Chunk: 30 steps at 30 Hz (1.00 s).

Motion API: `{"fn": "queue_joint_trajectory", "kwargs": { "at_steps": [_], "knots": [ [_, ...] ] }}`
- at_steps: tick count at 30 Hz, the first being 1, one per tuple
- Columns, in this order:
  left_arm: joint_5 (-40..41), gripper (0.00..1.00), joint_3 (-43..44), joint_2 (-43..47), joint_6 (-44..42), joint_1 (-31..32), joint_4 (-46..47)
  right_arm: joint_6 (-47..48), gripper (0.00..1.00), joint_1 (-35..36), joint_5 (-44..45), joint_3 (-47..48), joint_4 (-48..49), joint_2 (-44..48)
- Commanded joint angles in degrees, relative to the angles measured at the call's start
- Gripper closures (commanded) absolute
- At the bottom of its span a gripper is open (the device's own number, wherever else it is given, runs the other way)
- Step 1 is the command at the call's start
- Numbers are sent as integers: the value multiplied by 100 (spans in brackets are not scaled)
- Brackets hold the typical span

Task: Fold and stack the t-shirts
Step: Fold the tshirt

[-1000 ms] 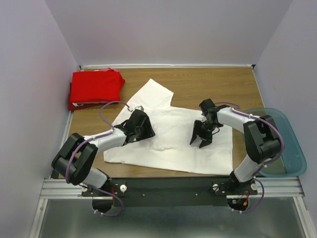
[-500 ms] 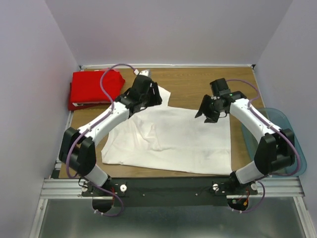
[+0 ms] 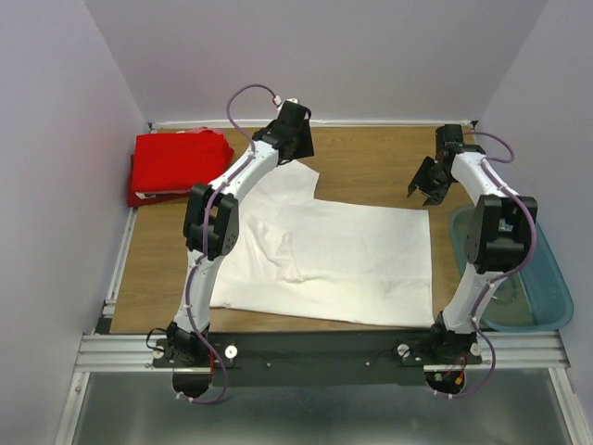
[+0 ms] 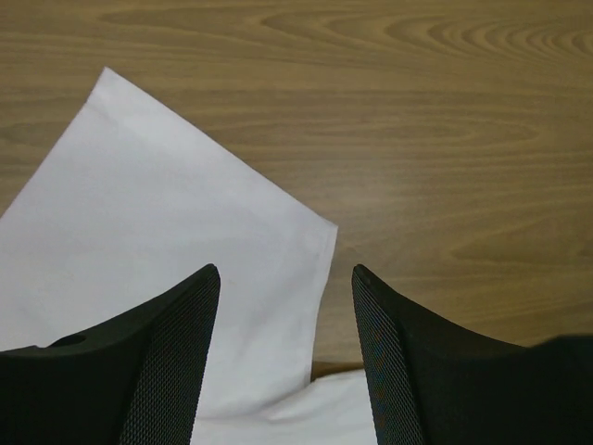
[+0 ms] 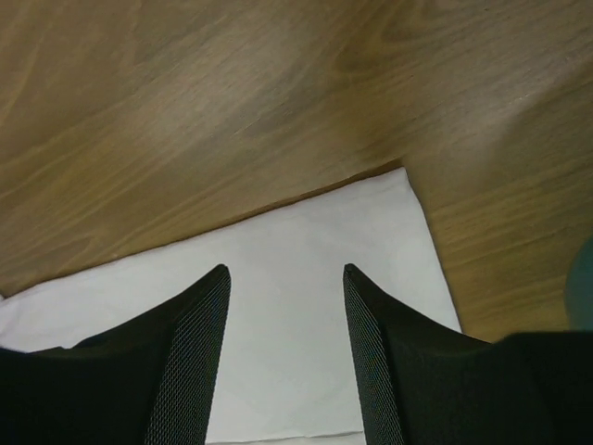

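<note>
Hovering spread, left tool (image 4: 283,271) and right tool (image 5: 285,269) grip nothing; one white t-shirt (image 3: 343,250), one red t-shirt (image 3: 176,162).

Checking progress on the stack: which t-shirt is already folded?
The red t-shirt, a compact folded bundle at the far left. The white t-shirt lies spread flat in the middle, one sleeve sticking out.

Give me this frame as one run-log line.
left end effector: open, over white shirt sleeve | right end effector: open, over its far right corner | red shirt: folded, far left
</note>
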<state>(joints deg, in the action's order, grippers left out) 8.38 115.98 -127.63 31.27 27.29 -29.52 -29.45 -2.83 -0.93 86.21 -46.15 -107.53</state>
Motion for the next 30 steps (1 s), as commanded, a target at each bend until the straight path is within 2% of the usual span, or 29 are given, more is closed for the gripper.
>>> {"fn": "queue_joint_trajectory", "kwargs": {
  "at_steps": [1,9,20,30],
  "knots": [
    [269,33,871,-507,-24,-302,-493,212,41,-121,233,272,-52,-496],
    [286,34,1146,-1079,-129,-760,-125,-174,44,-139,435,291,18,-919],
    [489,33,1593,-1808,-332,-918,183,-553,44,-139,515,-122,194,-840],
    [989,32,1946,-2178,-375,-980,227,-632,45,-139,620,-369,247,-867]
  ]
}}
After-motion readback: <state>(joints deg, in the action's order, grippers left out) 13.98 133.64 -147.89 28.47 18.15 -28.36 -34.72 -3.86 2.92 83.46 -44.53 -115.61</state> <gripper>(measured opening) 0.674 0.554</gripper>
